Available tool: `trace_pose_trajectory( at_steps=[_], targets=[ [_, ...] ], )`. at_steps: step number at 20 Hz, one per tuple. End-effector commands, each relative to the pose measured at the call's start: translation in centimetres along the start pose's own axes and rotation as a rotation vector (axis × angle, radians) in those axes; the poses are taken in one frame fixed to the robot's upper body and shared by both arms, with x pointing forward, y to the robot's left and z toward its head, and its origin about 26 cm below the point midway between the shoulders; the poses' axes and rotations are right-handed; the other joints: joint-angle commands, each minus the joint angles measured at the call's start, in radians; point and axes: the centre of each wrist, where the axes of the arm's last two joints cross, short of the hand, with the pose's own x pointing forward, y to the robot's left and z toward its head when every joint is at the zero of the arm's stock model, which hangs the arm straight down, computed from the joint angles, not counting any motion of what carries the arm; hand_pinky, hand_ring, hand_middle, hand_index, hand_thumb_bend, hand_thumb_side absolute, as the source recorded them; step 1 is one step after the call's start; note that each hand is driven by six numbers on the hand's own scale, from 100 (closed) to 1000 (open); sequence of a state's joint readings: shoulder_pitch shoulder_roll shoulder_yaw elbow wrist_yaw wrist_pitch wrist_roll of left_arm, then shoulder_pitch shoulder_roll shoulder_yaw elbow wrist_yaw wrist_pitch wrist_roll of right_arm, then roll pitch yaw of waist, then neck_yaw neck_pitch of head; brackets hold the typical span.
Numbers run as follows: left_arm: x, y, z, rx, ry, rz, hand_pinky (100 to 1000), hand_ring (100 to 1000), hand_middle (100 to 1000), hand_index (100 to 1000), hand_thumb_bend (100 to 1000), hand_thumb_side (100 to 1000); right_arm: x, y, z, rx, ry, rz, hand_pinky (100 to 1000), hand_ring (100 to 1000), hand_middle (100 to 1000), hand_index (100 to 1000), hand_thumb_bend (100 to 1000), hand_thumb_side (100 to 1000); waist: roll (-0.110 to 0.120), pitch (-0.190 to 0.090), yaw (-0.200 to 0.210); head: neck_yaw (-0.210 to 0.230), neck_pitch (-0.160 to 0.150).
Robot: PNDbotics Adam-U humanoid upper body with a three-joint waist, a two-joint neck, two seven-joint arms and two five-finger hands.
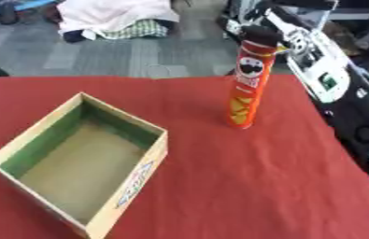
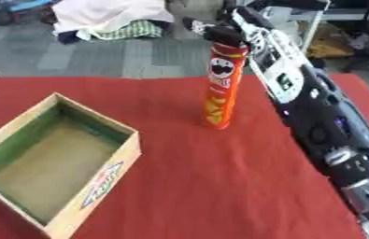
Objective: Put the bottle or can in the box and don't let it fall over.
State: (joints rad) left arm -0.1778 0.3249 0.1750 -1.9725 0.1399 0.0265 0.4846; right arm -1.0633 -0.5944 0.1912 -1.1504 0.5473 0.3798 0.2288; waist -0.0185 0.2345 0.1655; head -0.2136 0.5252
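Our right hand point(image 2: 224, 33) reaches in from the upper right and sits at the top of the tall red can point(image 2: 221, 88); its fingers seem to reach across the top, though we cannot make out each one. The can stands upright on the red table point(image 2: 220, 186), slightly tilted, its base apparently on the cloth. The open wooden box point(image 1: 130, 182) lies well apart, to the can's left and nearer us, with nothing inside. We judge the task barely begun: the can is not yet grasped, and lifting, carrying and setting it upright in the box remain. Our left hand is not visible.
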Motion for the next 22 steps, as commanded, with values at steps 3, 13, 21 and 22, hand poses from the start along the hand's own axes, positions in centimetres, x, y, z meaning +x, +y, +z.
trace_pose_trajectory(
  at_steps=[3, 13, 21, 22],
  targets=[
    [0.9, 0.22, -0.61, -0.01, -0.037, -0.005, 806, 824, 785, 700, 621, 420, 0.06, -1.73, 0.36, -0.035, -0.009, -0.009, 827, 922, 930, 864, 572, 942, 0.006, -0.011, -0.002, -0.003, -0.001],
    [0.92, 0.21, -0.63, -0.01, -0.038, -0.003, 806, 824, 785, 700, 622, 418, -0.05, -1.56, 0.62, -0.008, -0.014, -0.005, 802, 908, 933, 865, 590, 890, 0.006, -0.012, -0.005, -0.003, -0.001],
    [0.89, 0.24, -0.61, -0.006, -0.037, -0.003, 806, 824, 785, 700, 622, 418, -0.04, -1.1, 0.46, 0.007, -0.002, 0.022, 783, 897, 927, 858, 597, 745, 0.005, -0.013, -0.004, -0.007, -0.005],
    [0.89, 0.24, -0.61, -0.005, -0.037, -0.002, 806, 824, 784, 700, 622, 418, -0.03, -1.06, 0.43, 0.008, 0.0, 0.025, 779, 894, 926, 857, 595, 731, 0.005, -0.013, -0.003, -0.008, -0.005]
  ],
)
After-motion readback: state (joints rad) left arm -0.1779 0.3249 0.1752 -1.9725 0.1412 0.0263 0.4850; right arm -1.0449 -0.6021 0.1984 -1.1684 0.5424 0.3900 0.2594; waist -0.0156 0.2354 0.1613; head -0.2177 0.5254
